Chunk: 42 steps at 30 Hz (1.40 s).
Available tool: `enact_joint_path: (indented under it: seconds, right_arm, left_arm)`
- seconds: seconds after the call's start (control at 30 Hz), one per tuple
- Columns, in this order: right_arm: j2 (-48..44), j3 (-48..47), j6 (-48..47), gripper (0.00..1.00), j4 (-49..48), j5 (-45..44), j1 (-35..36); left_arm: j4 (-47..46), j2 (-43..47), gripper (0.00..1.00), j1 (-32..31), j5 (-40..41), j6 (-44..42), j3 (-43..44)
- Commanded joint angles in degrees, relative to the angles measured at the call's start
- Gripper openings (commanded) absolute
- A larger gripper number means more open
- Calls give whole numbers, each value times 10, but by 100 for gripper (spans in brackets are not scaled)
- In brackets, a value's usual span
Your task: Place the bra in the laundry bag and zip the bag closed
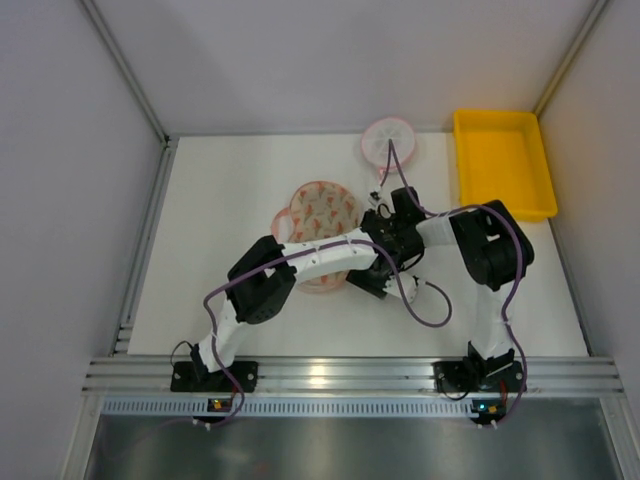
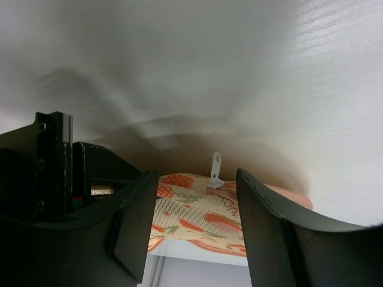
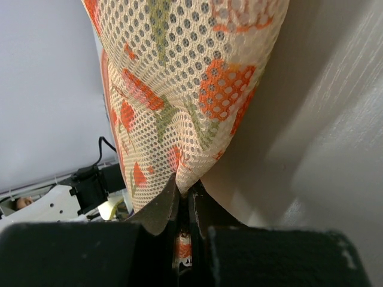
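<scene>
The cream mesh laundry bag [image 1: 322, 210] with red-orange print lies mid-table, partly under my crossed arms. My right gripper [image 3: 187, 191] is shut on a fold of the bag's mesh [image 3: 179, 89]; in the top view it [image 1: 380, 225] sits at the bag's right edge. My left gripper [image 2: 196, 176] is open, and between its fingers [image 2: 134, 221] I see the bag [image 2: 197, 209] and its white zip pull [image 2: 215, 170], untouched. In the top view the left gripper [image 1: 372, 282] is at the bag's near right side. The black bra is out of view.
A small round white mesh disc with a pink rim [image 1: 388, 140] lies at the back of the table. A yellow tray [image 1: 500, 160] stands at the back right. A purple cable [image 1: 430, 310] loops over the table near the right arm.
</scene>
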<state>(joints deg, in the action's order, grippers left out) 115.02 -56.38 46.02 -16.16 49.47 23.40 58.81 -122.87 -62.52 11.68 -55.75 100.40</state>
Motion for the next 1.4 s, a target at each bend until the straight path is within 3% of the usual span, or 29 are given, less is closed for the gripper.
enact_joint_path:
  seconds: [0.0,0.27,0.43,0.97,1.1,1.2,1.23,1.37]
  right_arm:
    - [-30,-24,-18,0,6,-3,12]
    - [-28,-34,-20,0,19,-8,17]
    - [-25,-39,-18,0,22,-11,18]
    - [-30,-38,-22,0,24,-9,19]
    - [-32,-37,-28,0,29,-11,19]
    - [-32,-39,-32,0,32,-13,19]
    - [-31,-45,-37,0,37,-13,19]
    - [-20,-71,-56,0,60,-10,14]
  left_arm:
    - [28,-11,61,0,22,-7,25]
    - [34,-33,58,1,35,-2,28]
    - [55,-40,59,-1,-3,20,74]
    - [67,-83,58,0,43,22,59]
    - [68,-88,41,7,44,24,58]
    - [67,-83,23,9,44,18,48]
    - [68,-80,12,8,34,18,47]
    - [73,-69,0,5,11,24,45]
